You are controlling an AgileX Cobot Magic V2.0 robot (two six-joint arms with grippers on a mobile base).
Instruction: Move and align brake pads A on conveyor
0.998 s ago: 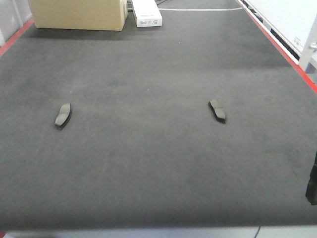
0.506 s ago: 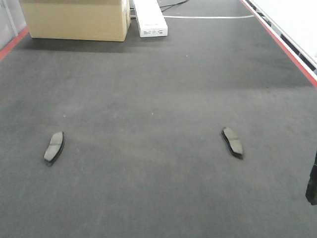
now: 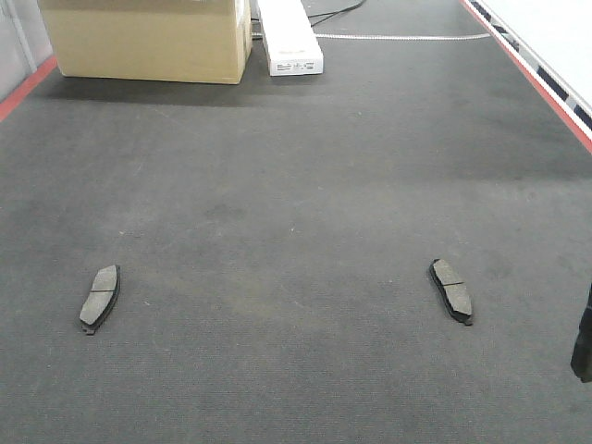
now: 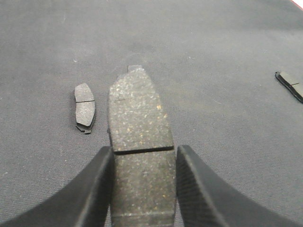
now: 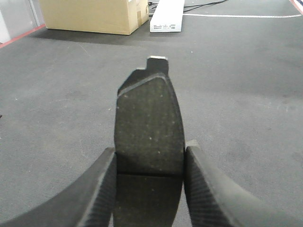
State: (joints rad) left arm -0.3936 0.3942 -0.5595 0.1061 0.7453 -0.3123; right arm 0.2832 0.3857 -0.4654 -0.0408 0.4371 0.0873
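Each arm carries a pad above the conveyor (image 3: 296,185): the left gripper (image 4: 144,189) pinches one brake pad (image 4: 139,156) by its long edges, and the right gripper (image 5: 149,189) clamps another (image 5: 149,132) the same way. Two more lie flat on the belt, well apart — one at left (image 3: 99,298), one at right (image 3: 450,289). The likely trouble is a skewed release, since a pad held only at one end may twist as the jaws part and land out of line. The cardboard box (image 3: 148,37) at the far end is closed; its contents are hidden.
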